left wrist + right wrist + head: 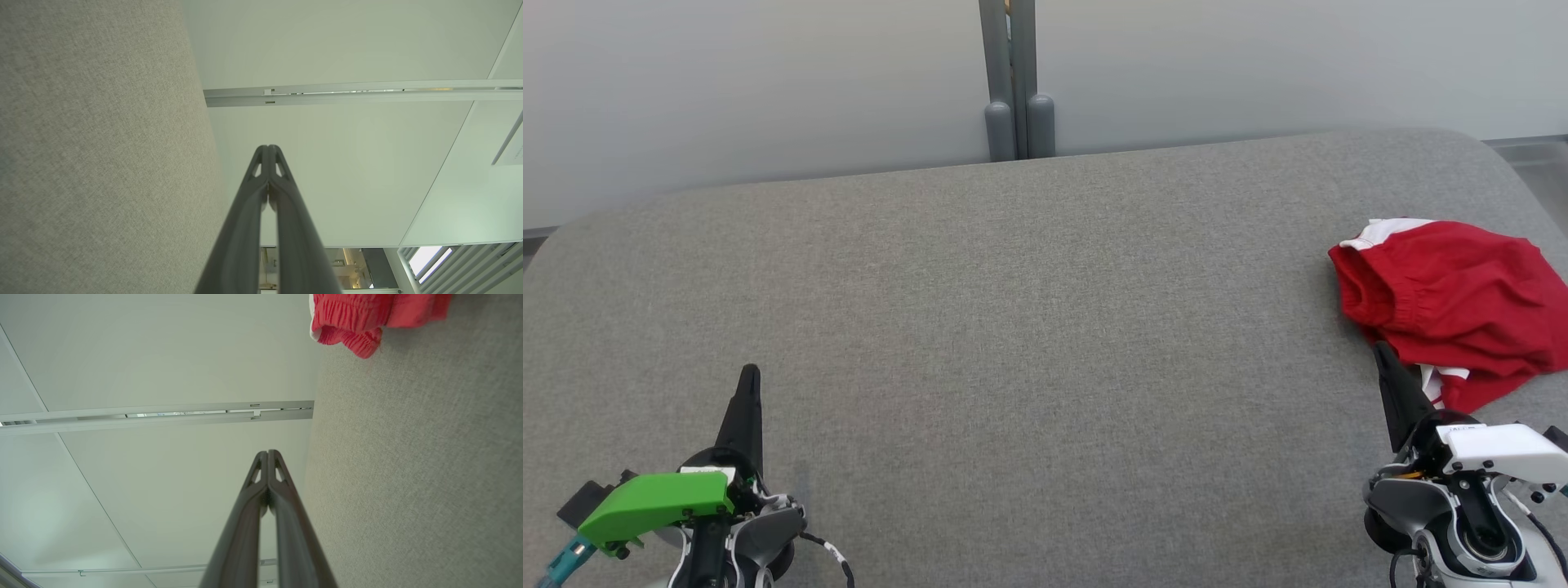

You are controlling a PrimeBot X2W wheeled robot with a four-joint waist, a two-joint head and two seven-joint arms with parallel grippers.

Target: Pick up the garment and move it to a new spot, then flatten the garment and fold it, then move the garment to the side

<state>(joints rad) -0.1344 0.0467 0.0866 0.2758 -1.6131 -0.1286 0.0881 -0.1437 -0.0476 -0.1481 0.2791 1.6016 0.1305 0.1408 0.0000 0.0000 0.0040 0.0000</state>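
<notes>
garment [1462, 306]: bunched, perhaps shorts | on grey pad [1013, 327] | left gripper [750, 371], right gripper [1381, 349]: closed

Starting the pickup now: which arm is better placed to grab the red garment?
Right. The right pincer sits right next to the red garment; the left pincer is far across the grey surface. Both are shut.

The red garment [1462, 310] is running off your head view's right edge, and the right gripper [1382, 351] is covering part of its striped lower hem. In your right wrist view the top edge is cutting it off. The grey table [1013, 327] is spilling past the left, right and bottom edges of your head view. In your left wrist view a white notice [512, 153] is showing print too small to read.
</notes>
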